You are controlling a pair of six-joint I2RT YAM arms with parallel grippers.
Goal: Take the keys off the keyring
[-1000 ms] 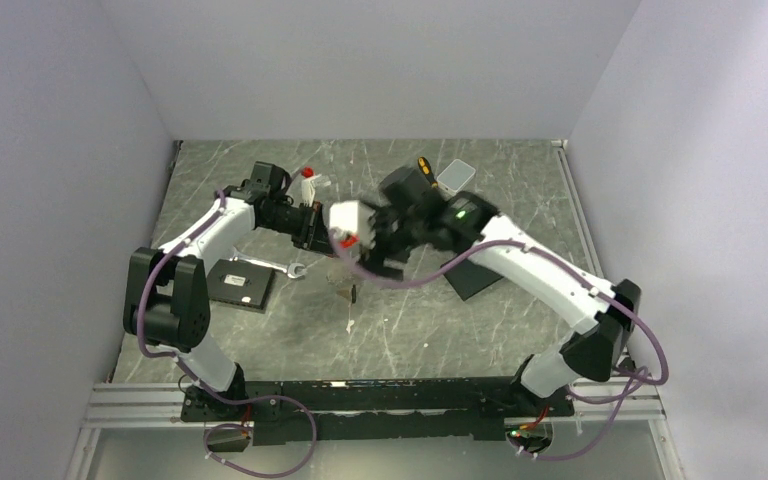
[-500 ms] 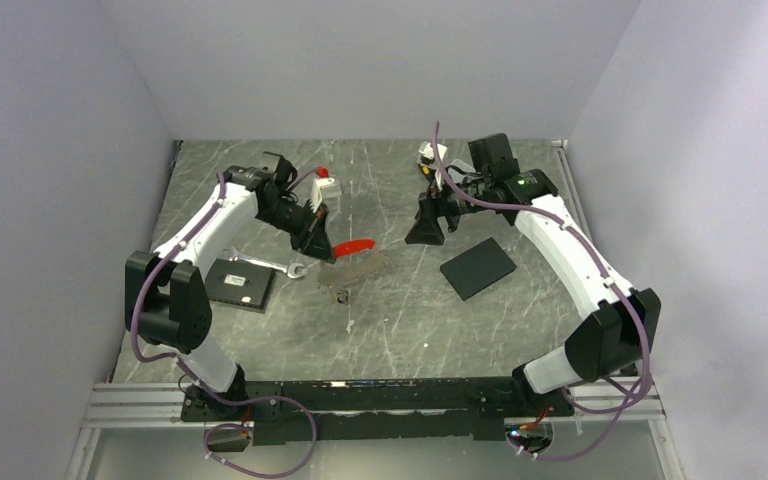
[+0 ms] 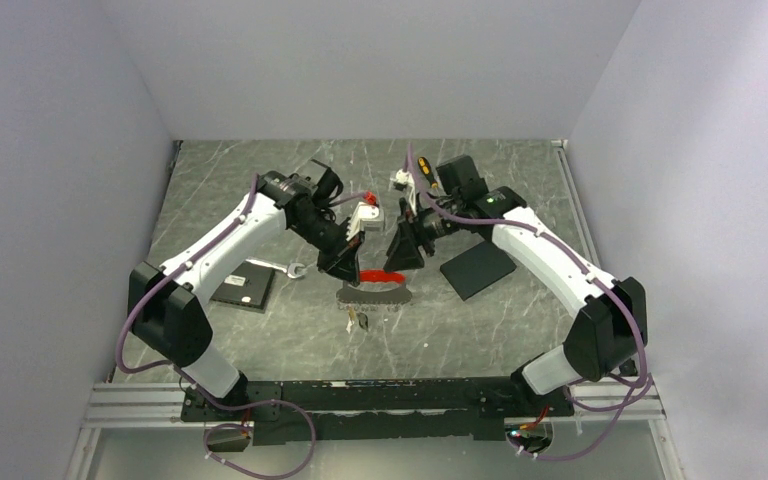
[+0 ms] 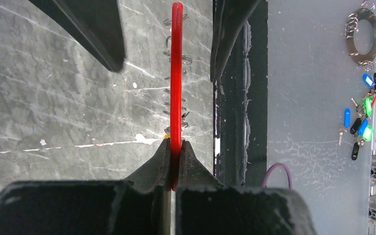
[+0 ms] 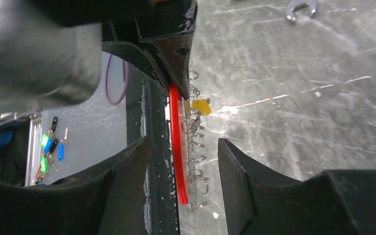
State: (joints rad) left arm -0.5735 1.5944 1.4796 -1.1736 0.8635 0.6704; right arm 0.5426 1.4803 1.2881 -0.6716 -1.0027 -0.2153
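While my left gripper point(image 4: 176, 145) pinches the keyring point(image 4: 176, 73) by its red strip, my right gripper point(image 5: 182, 147) gapes around its far end; keys point(image 5: 200, 106) hang near my left tips. Risk: closing off-centre twists the strip loose.

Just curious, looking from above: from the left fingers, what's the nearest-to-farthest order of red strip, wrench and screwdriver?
1. red strip, clamped between the left fingers.
2. wrench, on the table to their left.
3. screwdriver, at the back, by the right arm.
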